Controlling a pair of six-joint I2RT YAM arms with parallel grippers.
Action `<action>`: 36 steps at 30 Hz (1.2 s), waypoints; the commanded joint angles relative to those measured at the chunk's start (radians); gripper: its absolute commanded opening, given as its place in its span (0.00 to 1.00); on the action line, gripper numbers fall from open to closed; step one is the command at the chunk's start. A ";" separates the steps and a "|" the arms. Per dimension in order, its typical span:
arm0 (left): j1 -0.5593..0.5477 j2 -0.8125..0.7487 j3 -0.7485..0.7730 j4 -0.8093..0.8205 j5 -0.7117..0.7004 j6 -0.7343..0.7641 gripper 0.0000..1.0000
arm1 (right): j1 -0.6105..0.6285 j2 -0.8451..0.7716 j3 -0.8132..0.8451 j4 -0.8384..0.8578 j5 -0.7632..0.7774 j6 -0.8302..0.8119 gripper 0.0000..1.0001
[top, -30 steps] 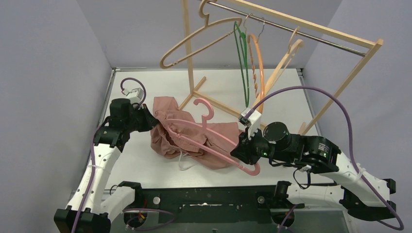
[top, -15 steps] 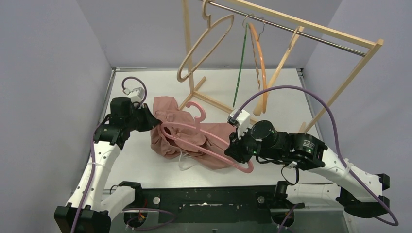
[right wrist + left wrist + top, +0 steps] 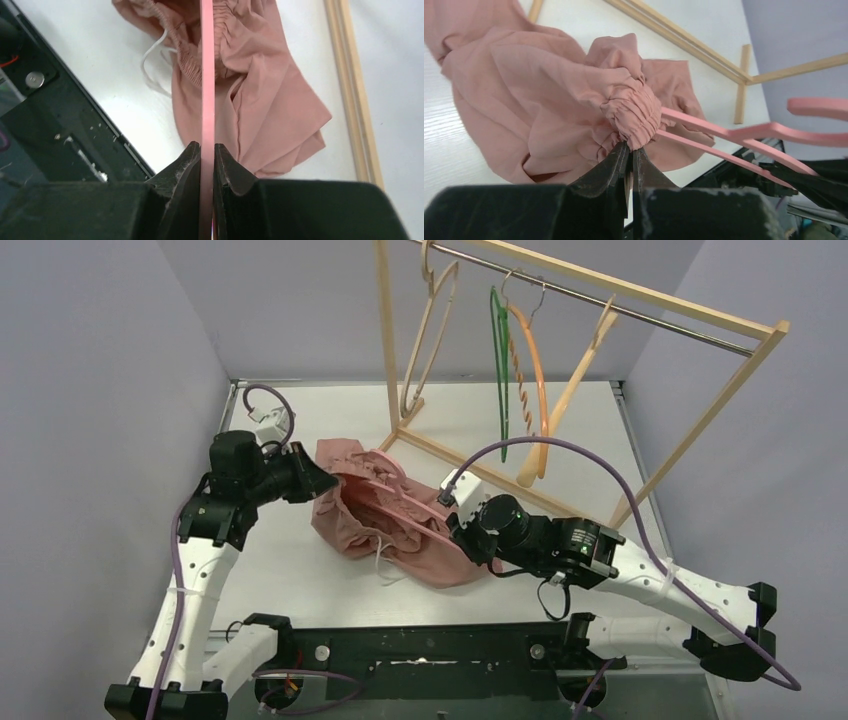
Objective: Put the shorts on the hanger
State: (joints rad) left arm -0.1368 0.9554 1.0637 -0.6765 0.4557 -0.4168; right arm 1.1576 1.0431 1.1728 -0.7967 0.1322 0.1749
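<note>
**Both tools clenched, shorts and hanger together at mid-worktop**

Nearest the arm bases, a strip of bare white worktop (image 3: pixel 280 570) runs in front of the cloth. The thin white drawstring (image 3: pixel 381 562) trails onto it from the near side of the shorts (image 3: pixel 430 562).

Just beyond, the right tool (image 3: pixel 456 526) is clamped on a straight bar of the pink hanger (image 3: pixel 412 506). In the right wrist view its two fingers squeeze the bar edge-on at the right tool (image 3: pixel 207 148). From there the hanger (image 3: pixel 207 75) runs straight away over the gathered waistband. The shorts (image 3: pixel 272 115) lie spread below it, and the drawstring (image 3: pixel 152 62) loops off to the left.

The shorts sit in a loose, crumpled heap at the middle of the worktop, waist turned up. The hanger lies slantwise across the heap, its hook toward the far side. Whether the bars go inside the waist opening cannot be told.

At the far left corner of the heap, the left tool (image 3: pixel 318 480) is pinched tight on the cloth. The left wrist view shows the left tool (image 3: pixel 630 150) nipping a bunched knot of elastic waistband, with the shorts (image 3: pixel 519 95) draping away from it. Two bars of the hanger (image 3: pixel 724 134) emerge from behind that knot.

Farthest back stands a wooden rack (image 3: pixel 640 308). From its rail hang a beige hanger (image 3: pixel 428 335), a green hanger (image 3: pixel 500 360) and an orange hanger (image 3: pixel 538 375), all apart from the shorts.
</note>
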 commanded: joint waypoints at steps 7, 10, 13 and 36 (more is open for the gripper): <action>0.002 -0.065 0.025 0.246 0.283 -0.186 0.00 | 0.034 -0.085 -0.224 0.612 0.171 -0.199 0.00; 0.002 -0.074 0.012 0.299 0.312 -0.225 0.00 | 0.037 -0.098 -0.292 0.730 0.167 -0.233 0.00; 0.002 -0.084 0.008 0.320 0.305 -0.231 0.00 | 0.038 -0.094 -0.347 0.823 0.168 -0.212 0.00; -0.020 -0.282 -0.145 0.489 0.271 0.644 0.43 | 0.046 -0.276 -0.634 1.272 0.164 -0.190 0.00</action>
State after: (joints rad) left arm -0.1387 0.7265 0.9817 -0.3164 0.5961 -0.1497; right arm 1.1969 0.8356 0.5404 0.3286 0.3096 -0.0124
